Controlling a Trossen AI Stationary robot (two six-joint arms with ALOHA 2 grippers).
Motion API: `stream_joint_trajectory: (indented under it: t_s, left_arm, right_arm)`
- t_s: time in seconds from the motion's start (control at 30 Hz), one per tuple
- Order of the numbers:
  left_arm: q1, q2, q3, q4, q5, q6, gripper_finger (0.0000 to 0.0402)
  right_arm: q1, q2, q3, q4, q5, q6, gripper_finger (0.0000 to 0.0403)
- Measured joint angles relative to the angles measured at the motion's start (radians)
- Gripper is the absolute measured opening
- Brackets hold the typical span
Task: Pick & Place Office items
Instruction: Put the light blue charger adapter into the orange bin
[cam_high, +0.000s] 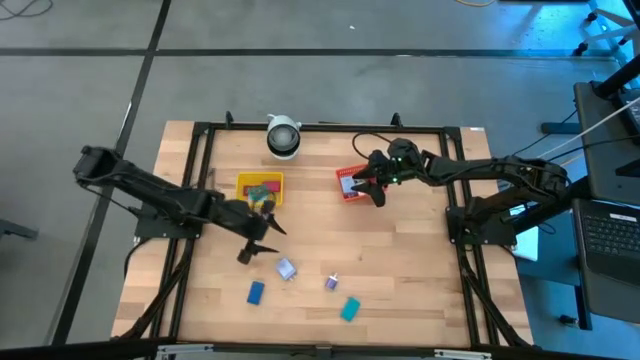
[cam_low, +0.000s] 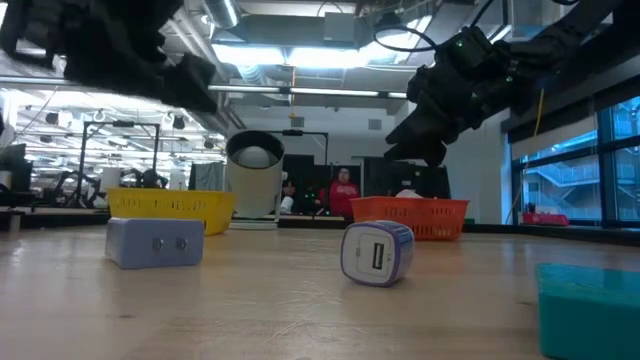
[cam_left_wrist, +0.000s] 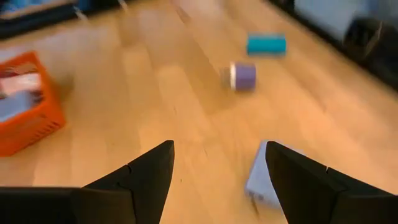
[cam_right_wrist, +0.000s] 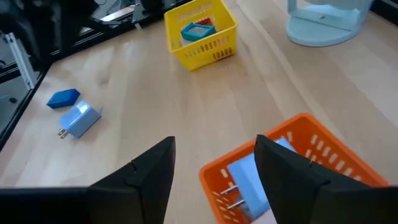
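Observation:
Several small office items lie on the wooden table's near half: a whitish-blue plug block (cam_high: 286, 269), a blue block (cam_high: 255, 292), a purple cube (cam_high: 331, 283) and a teal block (cam_high: 349, 309). My left gripper (cam_high: 258, 243) hangs open just above and to the far left of the whitish block (cam_left_wrist: 261, 183), which shows beside one finger. My right gripper (cam_high: 372, 192) hovers open over the near edge of the orange-red tray (cam_right_wrist: 323, 155), where a light blue item (cam_right_wrist: 249, 180) lies. The yellow tray (cam_high: 260, 188) holds a few coloured pieces.
A white round device (cam_high: 283, 137) stands at the table's far edge between the two trays. A black frame (cam_high: 190, 180) borders the table. Bare wood stretches between the trays and the loose items. People show in the room behind in the low view.

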Motion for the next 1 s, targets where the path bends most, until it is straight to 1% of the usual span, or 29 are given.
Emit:
stream_joint_trajectory:
  t_s: [0.1, 0.2, 0.33, 0.4, 0.47, 0.57, 0.63, 0.77, 1.0]
  left_arm:
    - [-0.018, 0.097, 0.052, -0.056, -0.007, 0.087, 0.0249]
    - [-0.037, 0.184, 0.104, -0.108, -0.001, 0.132, 0.0249]
    - [-0.074, 0.273, 0.189, -0.222, 0.07, 0.176, 0.0249]
    - [-0.094, 0.314, 0.238, -0.302, 0.083, 0.2, 0.0249]
    - [-0.113, 0.35, 0.285, -0.366, 0.085, 0.229, 0.0249]
    - [-0.131, 0.404, 0.348, -0.435, 0.06, 0.268, 0.0249]
    - [-0.132, 0.44, 0.382, -0.458, 0.055, 0.273, 0.0249]
    - [-0.132, 0.496, 0.418, -0.47, 0.044, 0.281, 0.0252]
    - [-0.125, 0.548, 0.435, -0.484, 0.035, 0.296, 0.028]
  right_arm:
    - [0.018, 0.0, 0.0, 0.0, 0.0, 0.008, 0.0217]
    - [0.044, 0.0, 0.0, 0.0, 0.003, 0.01, 0.0217]
    - [0.079, 0.0, 0.0, 0.0, 0.003, 0.027, 0.0217]
    - [0.095, 0.0, 0.0, 0.0, 0.003, 0.034, 0.0217]
    - [0.115, 0.0, 0.0, 0.0, 0.006, 0.036, 0.0217]
    - [0.146, 0.0, 0.0, 0.0, 0.041, 0.036, 0.0217]
    - [0.164, 0.0, 0.0, 0.0, 0.063, 0.036, 0.0217]
    - [0.197, 0.001, -0.001, 0.001, 0.068, 0.039, 0.0217]
    - [0.244, 0.001, -0.001, 0.001, 0.09, 0.045, 0.0217]
